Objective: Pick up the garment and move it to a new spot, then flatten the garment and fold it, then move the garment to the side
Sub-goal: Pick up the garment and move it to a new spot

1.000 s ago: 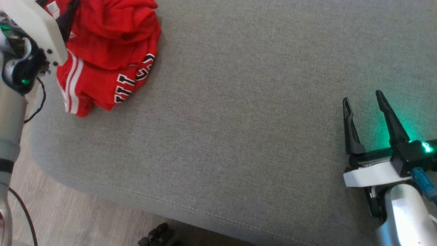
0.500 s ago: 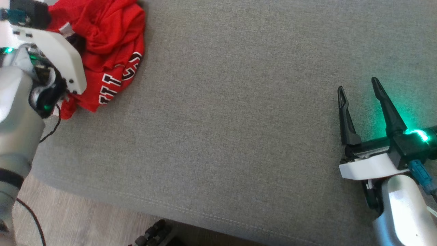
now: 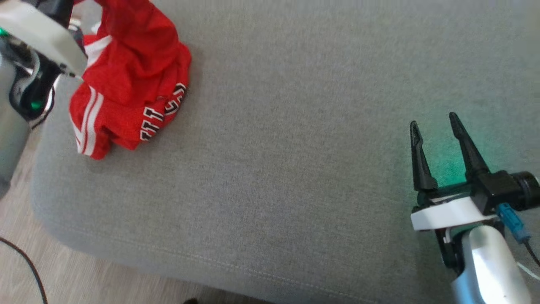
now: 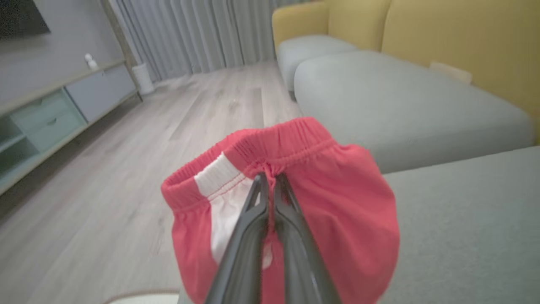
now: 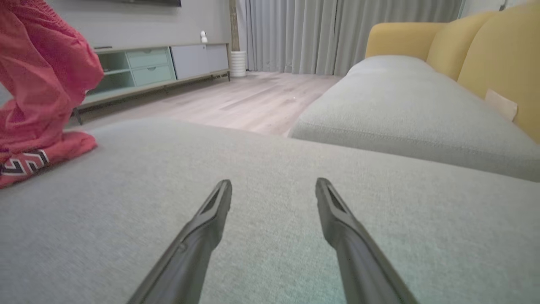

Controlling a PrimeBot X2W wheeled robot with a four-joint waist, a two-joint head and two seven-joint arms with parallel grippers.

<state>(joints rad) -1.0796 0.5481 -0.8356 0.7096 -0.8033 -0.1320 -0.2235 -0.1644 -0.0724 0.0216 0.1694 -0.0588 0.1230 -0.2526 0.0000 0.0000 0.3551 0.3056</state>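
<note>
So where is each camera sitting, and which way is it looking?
Head view: on the robot's head, looking down at the grey cushion and red shorts; the left arm and open right tool show.
Left wrist view: on the left wrist, looking along the left tool, shut on the shorts' waistband, toward the floor and curtains.
Right wrist view: on the right wrist, low over the cushion, looking along the right tool toward the curtains.
Shared: both wrist views show the shorts, curtains and yellow sofa.
</note>
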